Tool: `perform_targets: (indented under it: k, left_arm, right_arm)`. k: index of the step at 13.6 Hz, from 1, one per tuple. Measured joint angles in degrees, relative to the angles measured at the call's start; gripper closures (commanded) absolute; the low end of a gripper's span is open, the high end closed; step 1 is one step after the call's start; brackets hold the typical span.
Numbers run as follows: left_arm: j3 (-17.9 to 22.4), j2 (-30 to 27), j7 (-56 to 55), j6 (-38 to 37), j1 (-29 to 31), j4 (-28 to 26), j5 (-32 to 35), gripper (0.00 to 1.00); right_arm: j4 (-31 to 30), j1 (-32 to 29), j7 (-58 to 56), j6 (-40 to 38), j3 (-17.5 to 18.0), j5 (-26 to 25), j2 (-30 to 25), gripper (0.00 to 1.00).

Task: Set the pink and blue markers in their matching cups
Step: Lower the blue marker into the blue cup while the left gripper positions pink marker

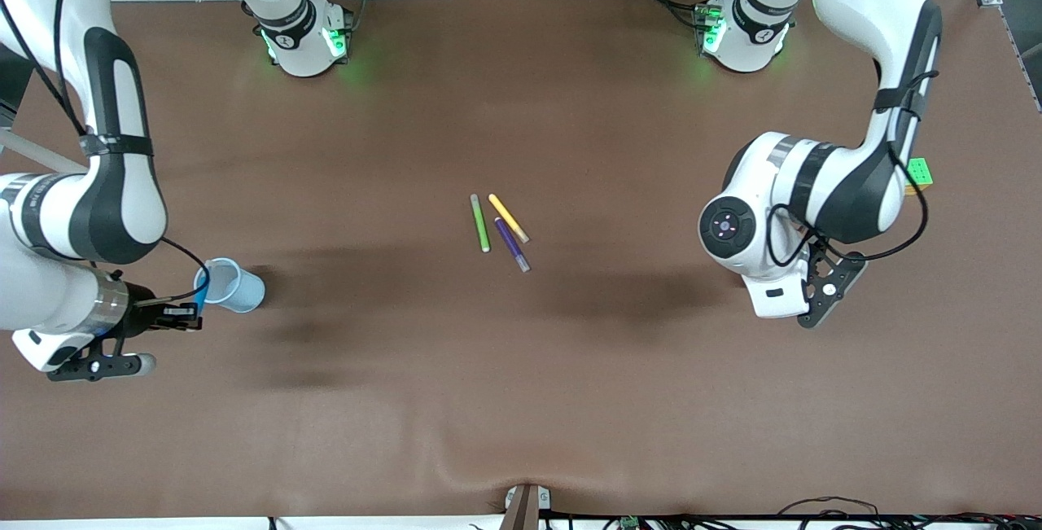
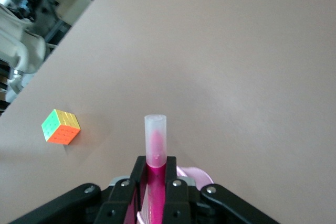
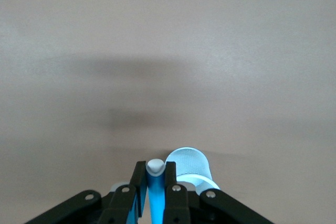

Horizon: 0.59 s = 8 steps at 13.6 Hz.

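My right gripper (image 3: pixel 156 170) is shut on the blue marker (image 3: pixel 156 184), pale tip forward, right beside the rim of the light blue cup (image 3: pixel 190 165). In the front view this gripper (image 1: pixel 192 316) holds the marker (image 1: pixel 200 295) at the cup (image 1: pixel 234 286), at the right arm's end of the table. My left gripper (image 2: pixel 156 165) is shut on the pink marker (image 2: pixel 156 148), its pale tip sticking out. The pale pink cup (image 2: pixel 198 173) shows only as a rim just under the fingers. In the front view the left wrist (image 1: pixel 773 286) hides the gripper, pink marker and pink cup.
A green pen (image 1: pixel 480 223), a yellow pen (image 1: pixel 509 218) and a purple pen (image 1: pixel 512 244) lie together at the table's middle. A coloured puzzle cube (image 1: pixel 920 172) sits by the left arm and also shows in the left wrist view (image 2: pixel 61 127).
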Motion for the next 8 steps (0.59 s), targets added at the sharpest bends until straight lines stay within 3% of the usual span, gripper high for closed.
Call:
perform_targets:
  k: [8]
  left_arm:
    - [-0.29,2.96,-17.94,0.04,-0.60,-5.98,10.36,1.00]
  right_arm:
    - [-1.73,-0.80,-2.82,6.73,0.13,-0.02,0.26,1.00]
